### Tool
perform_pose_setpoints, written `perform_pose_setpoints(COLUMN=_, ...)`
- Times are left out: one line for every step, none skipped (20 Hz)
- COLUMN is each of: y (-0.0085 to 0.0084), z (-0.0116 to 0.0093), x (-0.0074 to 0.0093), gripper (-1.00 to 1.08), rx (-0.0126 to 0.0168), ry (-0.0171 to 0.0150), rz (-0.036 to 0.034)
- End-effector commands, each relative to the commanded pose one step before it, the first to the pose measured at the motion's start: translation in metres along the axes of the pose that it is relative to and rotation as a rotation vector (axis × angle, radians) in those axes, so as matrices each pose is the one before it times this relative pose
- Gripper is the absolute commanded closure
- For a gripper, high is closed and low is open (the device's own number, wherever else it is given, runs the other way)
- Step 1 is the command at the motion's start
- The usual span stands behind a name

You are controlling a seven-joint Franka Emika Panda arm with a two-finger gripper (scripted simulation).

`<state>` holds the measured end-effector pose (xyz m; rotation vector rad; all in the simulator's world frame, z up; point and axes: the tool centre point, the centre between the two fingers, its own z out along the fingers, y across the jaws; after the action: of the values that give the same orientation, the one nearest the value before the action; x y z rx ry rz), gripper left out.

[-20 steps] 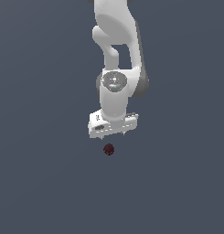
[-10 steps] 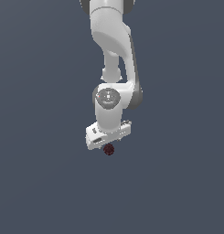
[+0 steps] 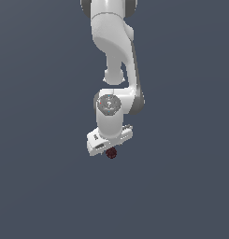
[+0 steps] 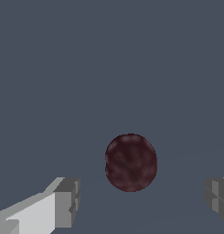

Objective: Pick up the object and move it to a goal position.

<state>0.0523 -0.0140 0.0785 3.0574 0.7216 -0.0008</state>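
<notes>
The object is a small dark maroon ball (image 3: 111, 153) with a mottled surface, resting on the flat grey floor (image 3: 46, 186). In the exterior view the white arm's hand hangs directly over it, and the ball peeks out just under the hand's lower edge. The wrist view shows the ball (image 4: 130, 162) large, lying between the two grey fingertips (image 4: 67, 202) with clear gaps on both sides. My gripper (image 4: 143, 199) is open and nothing touches the ball.
Only the uniform grey floor surrounds the ball. The white arm (image 3: 113, 51) rises from the hand toward the exterior view's top edge.
The hand has come down over the ball, from a clear gap above it to nearly covering it. The ball has stayed in place.
</notes>
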Motion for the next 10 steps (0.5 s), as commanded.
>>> perform_pose_setpoints(y=0.00002, z=0.00278, x=-0.00008, gripper=-0.92, rx=0.00007, ry=-0.00008, rz=-0.0002)
perform_pose_setpoints(y=-0.00028, z=0.00253, x=0.0001, gripper=-0.92, rx=-0.00001, ry=0.00008, rz=-0.00069)
perform_pose_setpoints(y=0.00015, z=0.00331, x=-0.00014, gripper=-0.92, rx=0.0, ry=0.0, rz=0.0)
perform_pose_setpoints(y=-0.00023, z=0.00398, x=0.00002, gripper=-0.92, rx=-0.00001, ry=0.00008, rz=-0.00069)
perform_pose_setpoints(y=0.0002, z=0.00474, x=-0.00023, gripper=-0.92, rx=0.0, ry=0.0, rz=0.0)
perform_pose_setpoints(y=-0.00018, z=0.00538, x=-0.00008, gripper=-0.92, rx=0.0, ry=0.00008, rz=-0.00069)
perform_pose_setpoints(y=-0.00016, z=0.00595, x=-0.00012, gripper=-0.92, rx=0.0, ry=0.00008, rz=-0.00069)
perform_pose_setpoints(y=-0.00018, z=0.00546, x=-0.00008, gripper=-0.92, rx=0.0, ry=0.00008, rz=-0.00069)
perform_pose_setpoints(y=0.0002, z=0.0047, x=-0.00022, gripper=-0.92, rx=0.0, ry=0.0, rz=0.0)
perform_pose_setpoints(y=-0.00021, z=0.00385, x=0.00007, gripper=-0.92, rx=0.0, ry=0.00009, rz=-0.00068)
